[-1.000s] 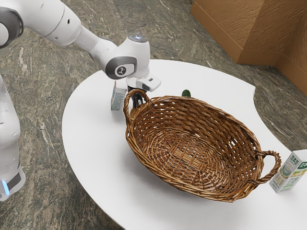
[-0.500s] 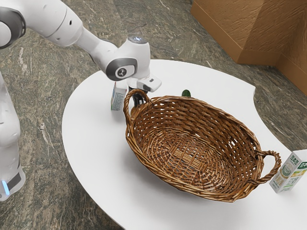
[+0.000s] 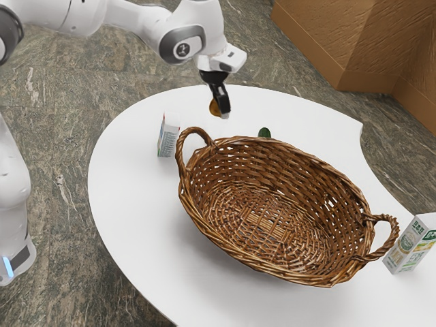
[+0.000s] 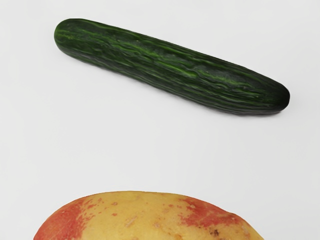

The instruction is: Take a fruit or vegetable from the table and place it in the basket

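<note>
My gripper (image 3: 219,107) is up above the table's far side, beyond the basket's near handle, shut on a yellow-red mango (image 3: 214,107) that hangs clear of the tabletop. In the wrist view the mango (image 4: 150,217) is large at the lower edge, with red patches on yellow skin. A dark green cucumber (image 4: 170,67) lies on the white surface past it. The cucumber's end (image 3: 264,132) peeks out behind the rim of the brown wicker basket (image 3: 272,269). Nothing lies inside the basket.
A small carton (image 3: 168,136) stands on the white table (image 3: 129,197) beside the basket's handle at the exterior view's left. Another carton (image 3: 412,244) stands by the other handle at the exterior view's right.
My hand has risen from behind the basket's handle and shifted toward the exterior view's right. The mango has come up off the table with it.
</note>
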Available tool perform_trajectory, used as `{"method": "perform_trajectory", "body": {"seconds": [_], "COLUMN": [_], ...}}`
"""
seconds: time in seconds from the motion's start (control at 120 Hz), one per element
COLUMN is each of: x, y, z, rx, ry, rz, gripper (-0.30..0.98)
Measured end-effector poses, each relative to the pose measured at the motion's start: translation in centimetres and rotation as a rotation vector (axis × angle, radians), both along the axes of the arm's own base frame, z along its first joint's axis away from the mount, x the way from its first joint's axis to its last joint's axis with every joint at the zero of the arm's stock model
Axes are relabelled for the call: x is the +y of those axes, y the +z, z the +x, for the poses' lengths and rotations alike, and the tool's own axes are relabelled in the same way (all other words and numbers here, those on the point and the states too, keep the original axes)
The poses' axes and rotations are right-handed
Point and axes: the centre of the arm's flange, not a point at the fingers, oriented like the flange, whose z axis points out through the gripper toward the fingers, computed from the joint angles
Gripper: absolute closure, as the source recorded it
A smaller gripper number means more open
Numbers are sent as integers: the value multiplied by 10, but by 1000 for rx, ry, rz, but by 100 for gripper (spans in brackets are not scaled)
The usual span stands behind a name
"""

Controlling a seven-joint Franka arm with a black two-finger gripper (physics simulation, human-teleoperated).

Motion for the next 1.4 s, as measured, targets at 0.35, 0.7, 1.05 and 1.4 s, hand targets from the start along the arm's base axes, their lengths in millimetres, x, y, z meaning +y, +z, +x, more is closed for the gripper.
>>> {"method": "perform_trajectory", "body": {"seconds": [0.35, 0.7, 1.05, 1.4], "x": [-53, -212, -300, -291], "y": [60, 122, 97, 74], "z": [51, 56, 44, 16], "rx": [-92, -206, -152, 61], "ry": [-119, -394, -544, -529], "rz": [14, -1, -51, -39], "gripper": [14, 14, 14, 14]}}
